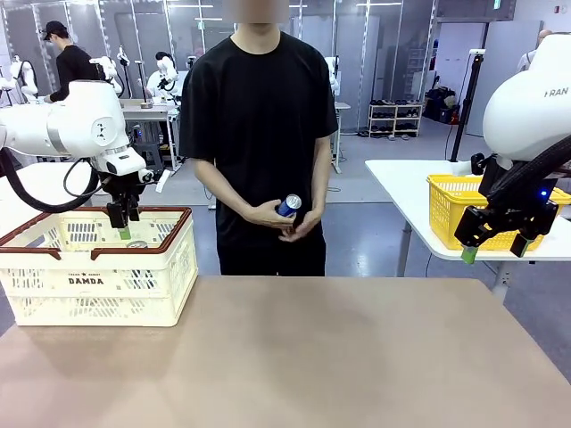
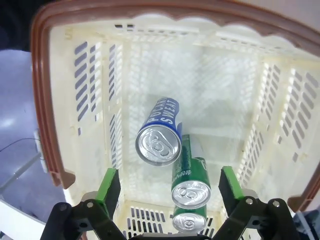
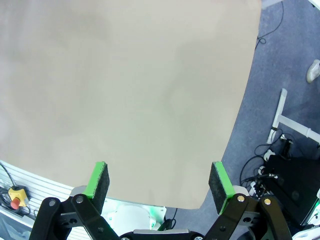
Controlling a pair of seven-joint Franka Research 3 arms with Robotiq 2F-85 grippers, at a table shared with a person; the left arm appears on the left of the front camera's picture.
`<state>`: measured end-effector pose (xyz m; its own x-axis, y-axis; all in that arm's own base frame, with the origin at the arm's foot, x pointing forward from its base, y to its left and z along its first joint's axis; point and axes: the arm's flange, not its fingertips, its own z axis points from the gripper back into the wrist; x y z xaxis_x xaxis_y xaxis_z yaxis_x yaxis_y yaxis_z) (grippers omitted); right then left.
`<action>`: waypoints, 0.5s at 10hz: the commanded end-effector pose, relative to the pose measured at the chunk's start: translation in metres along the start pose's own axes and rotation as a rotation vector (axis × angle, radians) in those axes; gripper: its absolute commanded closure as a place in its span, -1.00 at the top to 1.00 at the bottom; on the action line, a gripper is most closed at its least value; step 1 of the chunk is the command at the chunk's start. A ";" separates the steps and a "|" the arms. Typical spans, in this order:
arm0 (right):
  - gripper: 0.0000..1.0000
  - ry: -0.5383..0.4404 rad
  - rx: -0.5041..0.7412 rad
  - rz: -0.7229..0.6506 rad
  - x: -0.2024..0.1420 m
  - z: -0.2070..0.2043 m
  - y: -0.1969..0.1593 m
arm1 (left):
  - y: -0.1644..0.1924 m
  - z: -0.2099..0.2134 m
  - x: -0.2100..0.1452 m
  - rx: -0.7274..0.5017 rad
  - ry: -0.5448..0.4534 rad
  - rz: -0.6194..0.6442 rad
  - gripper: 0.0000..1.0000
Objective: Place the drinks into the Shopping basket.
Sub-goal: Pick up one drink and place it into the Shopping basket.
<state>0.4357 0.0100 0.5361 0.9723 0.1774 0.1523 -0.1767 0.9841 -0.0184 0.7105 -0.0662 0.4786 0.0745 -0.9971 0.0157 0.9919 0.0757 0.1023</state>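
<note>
So here we're looking at the Shopping basket [image 1: 98, 267] sitting at the left side of the front view, on the brown table [image 1: 312, 357]. Our left gripper [image 1: 124, 223] is hanging right over the basket's open top with its jaws spread wide and nothing between them. In the left wrist view we're staring straight down into the basket [image 2: 50, 100]: the blue "SWEAT" can [image 2: 160, 132] is in the middle of the frame, and two green cans [image 2: 189, 182] are just below it toward the bottom edge, one touching the blue can. Our right gripper [image 1: 495, 245] is hovering at the right of the front view, above the table's edge, jaws also wide and empty. Meanwhile the person at top centre is holding another blue can [image 1: 288, 206] in both hands [image 1: 285, 218]. A yellow basket [image 1: 459, 209] is sitting on the white table behind.
</note>
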 end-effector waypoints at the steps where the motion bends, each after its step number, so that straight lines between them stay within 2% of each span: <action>1: 1.00 0.004 -0.002 0.000 0.000 0.003 -0.002 | -0.011 0.037 0.008 0.033 0.008 -0.023 1.00; 3: 1.00 0.004 -0.002 0.000 0.000 0.003 -0.002 | -0.040 0.078 0.006 0.077 0.005 -0.021 1.00; 5: 1.00 0.004 -0.002 0.000 0.000 0.003 -0.002 | -0.070 0.098 -0.001 0.095 -0.035 -0.021 1.00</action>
<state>0.4358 0.0100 0.5360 0.9723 0.1775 0.1522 -0.1768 0.9841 -0.0184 0.6588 -0.0773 0.5822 0.0548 -0.9983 0.0215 0.9760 0.0581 0.2098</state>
